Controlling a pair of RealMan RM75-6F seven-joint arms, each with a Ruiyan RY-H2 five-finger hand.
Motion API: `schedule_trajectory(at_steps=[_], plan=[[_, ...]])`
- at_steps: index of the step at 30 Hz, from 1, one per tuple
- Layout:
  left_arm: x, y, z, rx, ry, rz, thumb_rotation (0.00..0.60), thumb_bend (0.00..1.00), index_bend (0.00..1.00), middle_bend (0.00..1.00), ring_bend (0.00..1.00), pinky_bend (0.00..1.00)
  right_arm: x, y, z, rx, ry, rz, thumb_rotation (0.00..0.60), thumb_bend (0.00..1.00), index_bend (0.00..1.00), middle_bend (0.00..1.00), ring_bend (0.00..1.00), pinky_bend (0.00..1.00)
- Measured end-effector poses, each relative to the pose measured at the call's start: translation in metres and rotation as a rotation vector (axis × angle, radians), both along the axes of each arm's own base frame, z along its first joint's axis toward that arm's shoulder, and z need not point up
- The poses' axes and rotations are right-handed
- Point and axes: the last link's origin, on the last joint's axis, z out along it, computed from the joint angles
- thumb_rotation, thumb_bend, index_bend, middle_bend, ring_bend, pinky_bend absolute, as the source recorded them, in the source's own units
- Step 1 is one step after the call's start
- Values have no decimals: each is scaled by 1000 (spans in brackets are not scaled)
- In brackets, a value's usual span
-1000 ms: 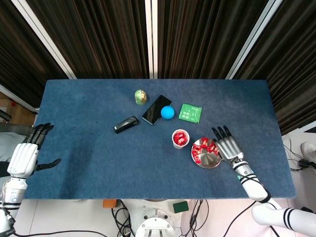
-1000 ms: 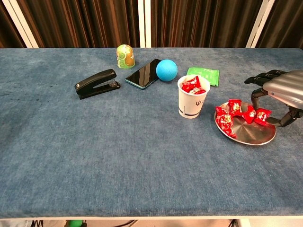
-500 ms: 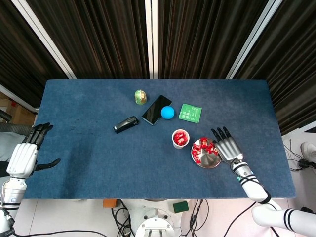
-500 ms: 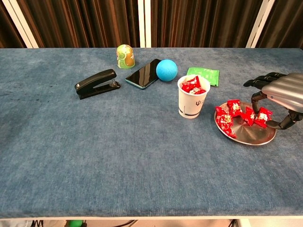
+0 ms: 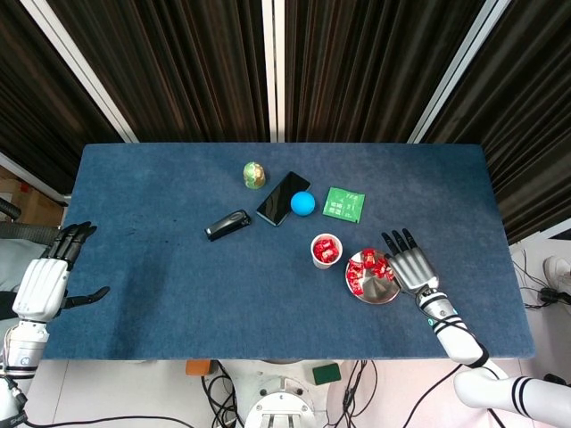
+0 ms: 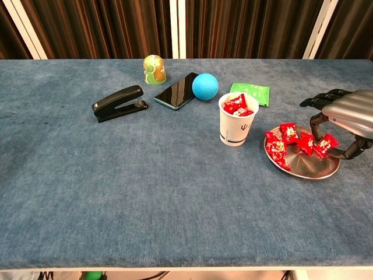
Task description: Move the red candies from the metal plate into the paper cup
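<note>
Right hand over metal plate edge, fingers on red candies; grip unclear.

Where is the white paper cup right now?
In the chest view the white paper cup stands right of centre, just left of the round metal plate and in front of the blue ball.
</note>
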Motion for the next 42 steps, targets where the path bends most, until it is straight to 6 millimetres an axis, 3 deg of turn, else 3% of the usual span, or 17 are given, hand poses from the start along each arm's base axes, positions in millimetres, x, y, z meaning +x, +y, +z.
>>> schedule_trajectory(at_steps=[15,28,35,42], plan=[[0,0,0,-1,-1,1,600,86,110,66,51,223,-1,0,0,-3,8,1,600,392,586,28,0,0],[-1,1,0,-1,-4,1,600,86,110,66,51,223,10,-3,12,-41,-45,35,600,403,597,34,0,0],[-1,0,2,6,-6,1,600,86,110,65,51,223,36,-8,25,-75,-117,105,600,400,597,37,0,0],[0,-1,3,12,-6,-3,600,86,110,66,51,223,87,-23,32,-93,-204,221,600,396,597,40,0,0]])
